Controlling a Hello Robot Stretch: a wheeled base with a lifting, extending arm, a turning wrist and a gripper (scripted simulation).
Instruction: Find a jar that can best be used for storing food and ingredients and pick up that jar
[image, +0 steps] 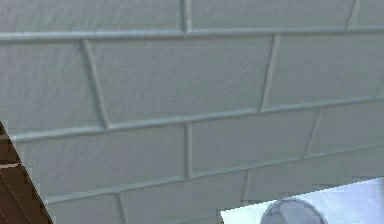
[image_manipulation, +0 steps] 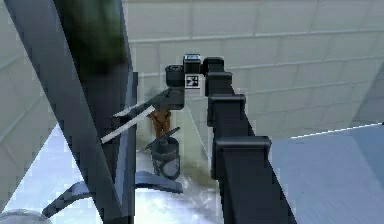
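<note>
Gripper (image_manipulation: 140, 108) hangs near a clear grey glass jar (image_manipulation: 166, 158) standing on the pale countertop (image_manipulation: 50, 180); I cannot tell whether it grasps anything.

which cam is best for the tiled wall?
Forward view: the tiled wall is close and unobstructed, grout lines plain. In the arm side view it stands farther off, partly behind the arm and a dark slanted frame.

A pale countertop (image_manipulation: 45, 175) carries what looks like a lidded grey jar (image_manipulation: 166, 157), upright, and a rounded grey object (image: 293, 212)
</note>
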